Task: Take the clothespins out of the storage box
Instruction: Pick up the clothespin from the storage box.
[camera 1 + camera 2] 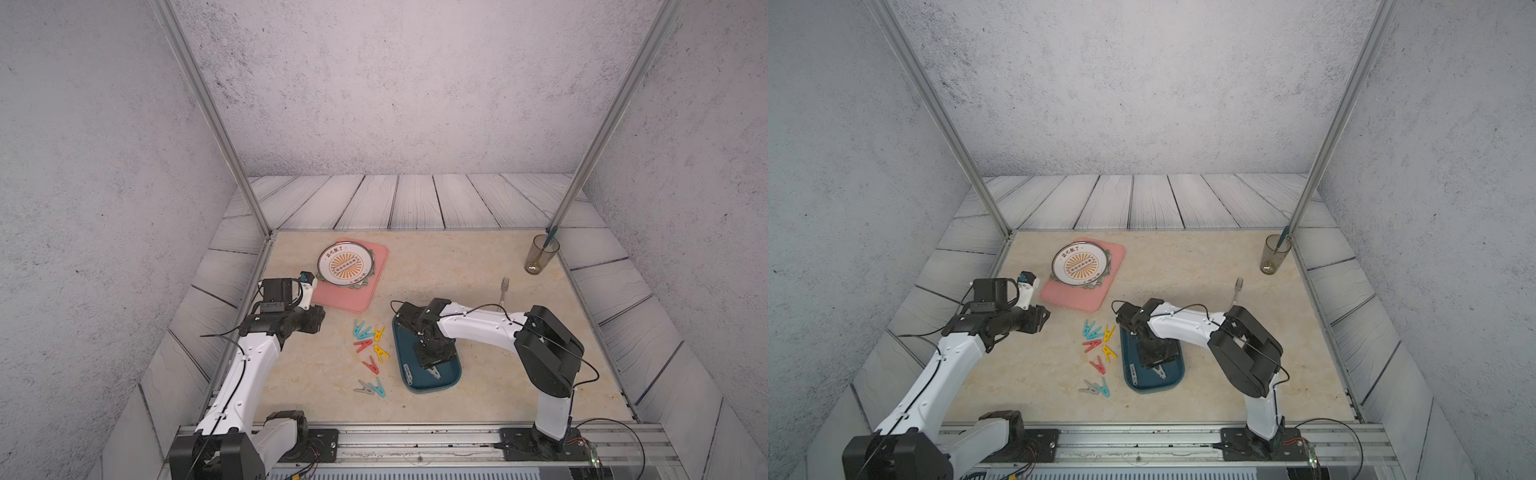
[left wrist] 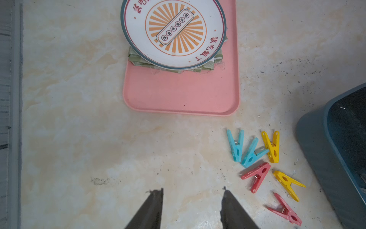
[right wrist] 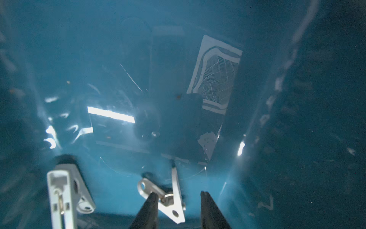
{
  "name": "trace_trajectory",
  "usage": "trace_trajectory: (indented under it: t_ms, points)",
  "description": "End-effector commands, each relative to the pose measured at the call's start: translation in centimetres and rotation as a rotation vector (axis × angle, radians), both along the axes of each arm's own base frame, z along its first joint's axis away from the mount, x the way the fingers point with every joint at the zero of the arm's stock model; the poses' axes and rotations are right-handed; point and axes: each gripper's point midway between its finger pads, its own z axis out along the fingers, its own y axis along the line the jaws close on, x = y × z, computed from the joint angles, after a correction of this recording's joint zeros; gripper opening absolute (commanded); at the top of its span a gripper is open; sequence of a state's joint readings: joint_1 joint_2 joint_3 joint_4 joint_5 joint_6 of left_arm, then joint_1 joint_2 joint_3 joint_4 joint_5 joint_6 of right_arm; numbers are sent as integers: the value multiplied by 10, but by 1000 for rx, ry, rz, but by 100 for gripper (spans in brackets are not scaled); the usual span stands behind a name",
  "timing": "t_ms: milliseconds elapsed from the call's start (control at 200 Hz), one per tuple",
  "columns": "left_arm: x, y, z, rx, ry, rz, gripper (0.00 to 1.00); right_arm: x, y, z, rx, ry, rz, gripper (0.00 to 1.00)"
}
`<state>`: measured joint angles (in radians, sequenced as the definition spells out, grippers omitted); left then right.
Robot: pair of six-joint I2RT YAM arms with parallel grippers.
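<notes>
The dark teal storage box (image 1: 452, 375) (image 1: 1177, 376) lies near the centre in both top views. Two grey clothespins lie in it, one (image 3: 65, 196) near the wall. My right gripper (image 3: 179, 195) (image 1: 432, 366) reaches down into the box, open, its fingers on either side of the other grey clothespin (image 3: 174, 206). One finger overlaps it and the other stands apart. Several teal, yellow, red and grey clothespins (image 1: 370, 353) (image 2: 257, 175) lie on the table left of the box. My left gripper (image 2: 193, 191) (image 1: 319, 322) hovers open and empty over bare table.
A pink tray (image 1: 351, 297) at the back left carries a folded green cloth and a printed plate (image 1: 344, 264). A metal fork (image 1: 504, 289) lies behind the right arm. A glass (image 1: 540, 254) stands at the back right corner by a frame post.
</notes>
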<state>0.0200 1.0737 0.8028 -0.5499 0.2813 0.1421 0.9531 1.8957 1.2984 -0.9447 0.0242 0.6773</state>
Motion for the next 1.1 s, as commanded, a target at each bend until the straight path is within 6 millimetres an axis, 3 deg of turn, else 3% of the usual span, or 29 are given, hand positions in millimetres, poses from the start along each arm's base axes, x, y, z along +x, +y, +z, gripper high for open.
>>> trace_trajectory:
  t_ms: [0, 135, 290, 565, 706, 816, 951, 1096]
  points:
    - [-6, 1, -5, -3, 19, -5, 53, -4, 0, -19, -13, 40, 3, 37]
    - [-6, 2, -6, 2, 21, -3, 53, -5, -1, -27, -22, 47, 4, 30]
    - [-6, 3, -9, 8, 28, -4, 53, -2, -1, -23, -18, 28, 17, 20]
    - [-3, 10, -2, 48, -60, 18, 53, 1, 5, 15, 70, -31, 59, 2]
    - [-5, 11, 2, 50, -123, 29, 55, 6, 16, 45, 157, -82, 110, 0]
    - [-4, 14, 9, 57, -197, 50, 57, 7, 35, 70, 267, -111, 195, 0]
    - [-4, 13, 13, 56, -264, 50, 61, 3, 76, 99, 437, -109, 329, 0]
    - [-4, 16, 11, 70, -258, 59, 62, -6, 116, 103, 486, -56, 461, 0]
